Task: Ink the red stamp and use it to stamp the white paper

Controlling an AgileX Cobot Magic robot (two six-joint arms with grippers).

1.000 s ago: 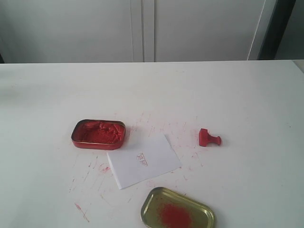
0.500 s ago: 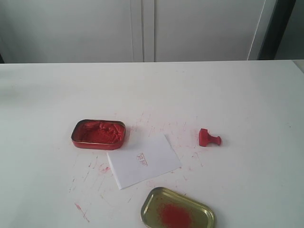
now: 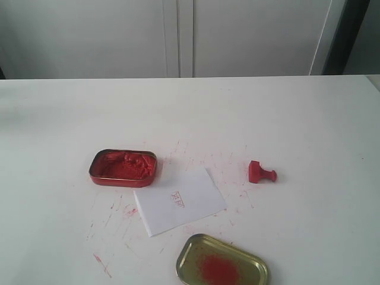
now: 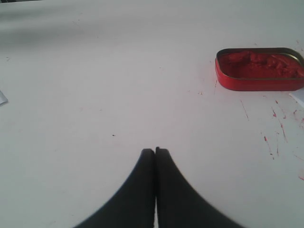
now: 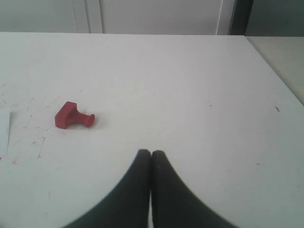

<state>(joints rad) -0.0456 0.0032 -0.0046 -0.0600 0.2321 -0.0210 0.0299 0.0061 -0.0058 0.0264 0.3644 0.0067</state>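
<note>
- Holding my left gripper (image 4: 155, 151) with its two black fingers pressed tip to tip, I have nothing between them. It is over bare white table (image 4: 95, 95), well apart from the red tin (image 4: 259, 71).
- My right gripper (image 5: 151, 153) is the same: its fingers are closed flat against each other and grip nothing. The red stamp (image 5: 72, 116) lies well apart from the tips.
- Neither gripper shows in the exterior view.
- Nearest in the scene lies the gold tin lid (image 3: 222, 261), hollow side up, with a red smear in its middle. Its near rim is cut by the picture's edge.
- Just beyond it and a little to the left, the white paper (image 3: 190, 211) lies flat, turned at an angle. It carries a small red square imprint (image 3: 177, 199) near its middle. It is near the lid but apart from it.
- Just left of the paper and a little beyond it stands the red tin, open and full of lumpy red ink paste. Its near wall is just beside the paper's left corner, and I cannot tell whether they touch.
- Right of the paper and apart from it, about as far away as the tin, the red stamp lies on its side. Its square base is to the left and its rounded knob points right.
- Thin red streaks (image 3: 101, 264) and specks mark the table around the paper.
- Farthest, past the table's far edge, stand pale cabinet doors (image 3: 178, 35).
</note>
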